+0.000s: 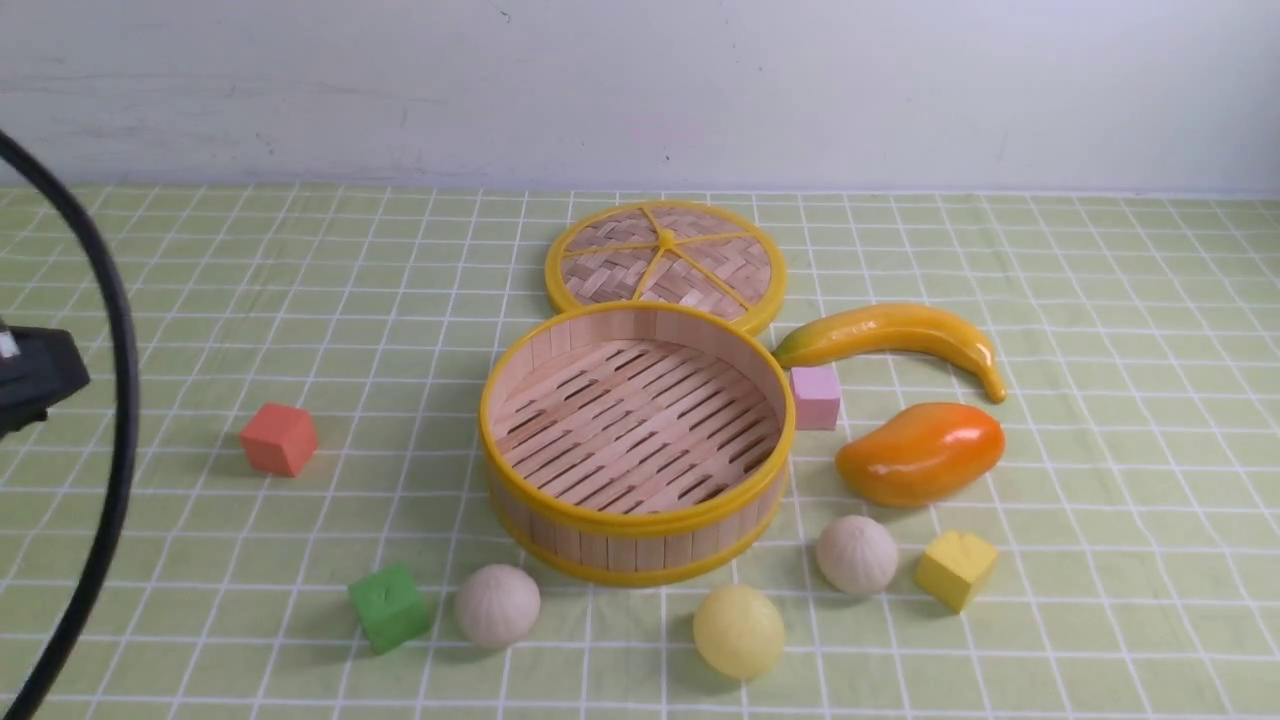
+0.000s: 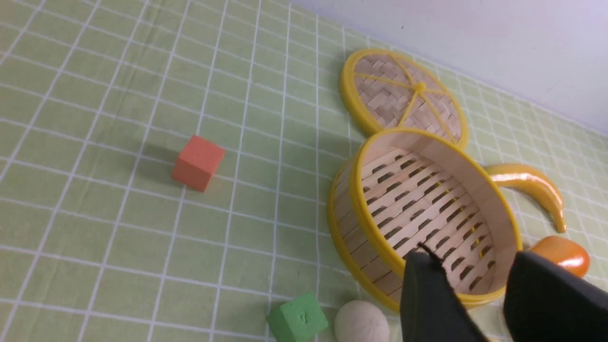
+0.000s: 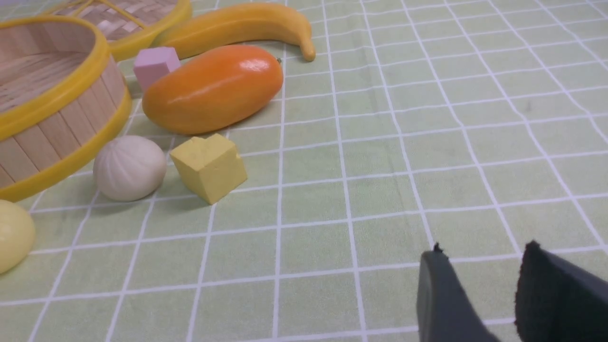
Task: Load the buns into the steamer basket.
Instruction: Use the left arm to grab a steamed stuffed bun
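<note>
Checked cloth (image 1: pixel 300 260) bears buns (image 1: pixel 739 630) beside steamer basket (image 1: pixel 620 548).

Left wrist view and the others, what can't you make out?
- Left wrist view: the left gripper covers part of the steamer basket rim; the pleated bun is cut by the frame edge.
- Right wrist view: the yellow bun is cut by the edge; only fingertips of the right gripper show.
- Front view: the steamer basket hides part of the pink cube.
</note>
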You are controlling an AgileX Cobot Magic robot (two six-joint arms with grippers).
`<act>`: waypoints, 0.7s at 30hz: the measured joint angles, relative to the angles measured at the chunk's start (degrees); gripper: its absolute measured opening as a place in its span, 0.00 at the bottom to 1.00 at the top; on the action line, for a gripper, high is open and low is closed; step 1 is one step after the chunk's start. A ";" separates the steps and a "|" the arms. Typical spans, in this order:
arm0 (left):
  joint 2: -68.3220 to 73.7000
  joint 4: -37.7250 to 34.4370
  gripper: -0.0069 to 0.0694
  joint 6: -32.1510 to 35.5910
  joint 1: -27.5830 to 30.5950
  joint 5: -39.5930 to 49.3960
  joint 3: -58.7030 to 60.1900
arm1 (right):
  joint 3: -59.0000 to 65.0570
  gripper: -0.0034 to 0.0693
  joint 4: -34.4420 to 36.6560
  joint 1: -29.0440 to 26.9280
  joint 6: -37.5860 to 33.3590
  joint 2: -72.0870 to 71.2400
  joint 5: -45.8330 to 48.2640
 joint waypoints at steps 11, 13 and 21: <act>14.76 3.80 0.40 1.86 -12.71 8.92 -5.22 | 0.00 0.38 -0.11 0.24 0.00 0.00 0.00; 17.01 3.92 0.40 1.86 -14.21 11.89 -7.08 | 0.00 0.38 -0.11 0.29 0.00 0.00 0.00; 31.17 3.87 0.40 3.11 -19.83 22.99 -16.57 | 0.00 0.38 -0.11 0.35 0.00 0.00 0.00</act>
